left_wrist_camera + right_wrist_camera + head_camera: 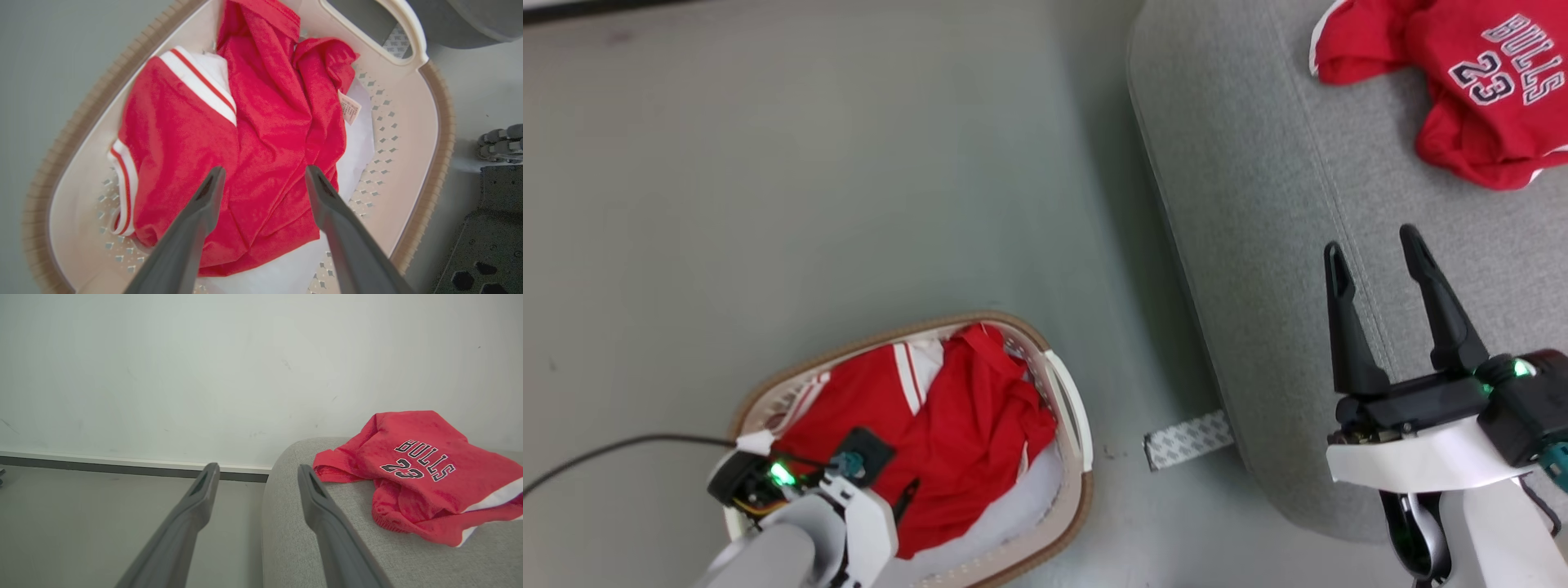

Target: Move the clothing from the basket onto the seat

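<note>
Head view q: what's that basket (pixel 1081 457) made of, and what's in it? — A

White plastic, oval, punched with little diamond holes, with a woven-looking brown rim and a loop handle on the side. It sits on the smooth grey floor (pixel 809 204) just beside the sofa (pixel 1258 245). Inside, on a white liner (pixel 361 139), there's a rumpled heap of red clothes (pixel 964 425). They're a soft, slightly fuzzy knit; one piece has white bands with thin red stripes, another a small sewn-in label (pixel 349 108). — B

And the grippers? — A

Left gripper (pixel 263 173) hangs over that heap, long dark tapered fingers spread wide, nothing between them. Can't tell if the tips touch the cloth. Right gripper (pixel 1370 242) is over the sofa's edge, fingers also well apart and empty. — B

Sofa? — A

Light grey woven fabric, rounded corner, a stitched seam. A red jersey (pixel 1478 98) with "BULLS 23" lettering lies crumpled on it, white trim showing, well apart from the right gripper. — B
</note>
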### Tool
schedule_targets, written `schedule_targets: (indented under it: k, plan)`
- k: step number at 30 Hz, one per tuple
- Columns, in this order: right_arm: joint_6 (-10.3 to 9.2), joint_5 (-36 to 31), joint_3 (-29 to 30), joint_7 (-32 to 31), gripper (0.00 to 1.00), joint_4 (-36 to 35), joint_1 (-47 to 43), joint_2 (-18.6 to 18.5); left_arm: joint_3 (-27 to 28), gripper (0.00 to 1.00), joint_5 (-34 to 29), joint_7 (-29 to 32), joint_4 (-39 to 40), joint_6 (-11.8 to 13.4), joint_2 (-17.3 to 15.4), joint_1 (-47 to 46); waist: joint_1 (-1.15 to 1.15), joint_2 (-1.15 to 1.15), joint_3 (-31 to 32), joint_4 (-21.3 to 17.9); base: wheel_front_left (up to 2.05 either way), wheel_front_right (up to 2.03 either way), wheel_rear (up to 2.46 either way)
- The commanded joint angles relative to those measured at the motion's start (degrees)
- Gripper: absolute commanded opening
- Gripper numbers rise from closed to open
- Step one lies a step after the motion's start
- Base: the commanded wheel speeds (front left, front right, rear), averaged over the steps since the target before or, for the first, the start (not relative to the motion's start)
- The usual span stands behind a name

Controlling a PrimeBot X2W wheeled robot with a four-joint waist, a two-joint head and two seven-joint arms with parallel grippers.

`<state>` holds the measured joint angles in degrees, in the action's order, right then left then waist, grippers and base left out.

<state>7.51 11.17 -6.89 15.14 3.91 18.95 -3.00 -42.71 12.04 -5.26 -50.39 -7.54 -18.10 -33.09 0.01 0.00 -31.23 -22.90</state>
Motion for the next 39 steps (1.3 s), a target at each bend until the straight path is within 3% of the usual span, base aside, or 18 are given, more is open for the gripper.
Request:
schedule_targets:
  k: [1, 12, 22, 32, 34, 35, 39]
  plan:
    - [-0.04, 1.11, -0.10, 0.00, 1.00, -0.68, 1.05, 0.13, -1.49, 1.00, 0.84, 0.52, -1.67, 0.12, -0.61, -1.79, -0.01, 0.00, -2.71, -1.20, 0.00, 0.00, 0.00]
    - [-0.04, 4.36, -1.29, 0.00, 1.00, -4.02, 3.69, 0.14, -11.85, 1.00, 1.83, 4.69, -12.17, 0.11, -2.97, -10.78, -0.01, 0.00, -10.72, -4.51, 0.00, 0.00, 0.00]
    - [-0.04, 5.74, -2.41, 0.00, 1.00, -6.46, 5.06, 0.14, -14.87, 1.00, 1.25, 7.80, -19.11, 0.11, -3.16, -15.75, -0.01, 0.00, -15.01, -6.96, 0.00, 0.00, 0.00]
    - [-0.04, 5.93, -2.67, 0.00, 1.00, -7.81, 4.46, 0.14, -17.99, 1.00, 1.55, 11.07, -21.88, 0.09, -2.33, -14.77, -0.01, 0.00, -16.48, -7.25, 0.00, 0.00, 0.00]
    - [-0.04, 6.03, -2.69, 0.01, 1.00, -7.93, 4.42, 0.14, -18.10, 0.25, 1.95, 10.28, -22.01, 0.05, -2.35, -14.78, -0.01, 0.00, -16.54, -7.23, 0.00, 0.00, 0.00]
    - [-0.04, 6.04, -2.71, 0.01, 1.00, -7.89, 4.41, 0.14, -18.14, 0.00, 2.06, 9.78, -21.96, 0.05, -2.34, -14.78, -0.01, 0.00, -16.51, -7.24, 0.00, 0.00, 0.00]
    - [-0.04, 6.15, -2.83, 0.01, 1.00, -7.32, 4.72, 0.14, -18.16, 0.00, 2.34, 7.91, -21.96, 0.29, -2.12, -14.72, -0.01, 0.00, -16.10, -7.38, 0.00, 0.00, 0.00]
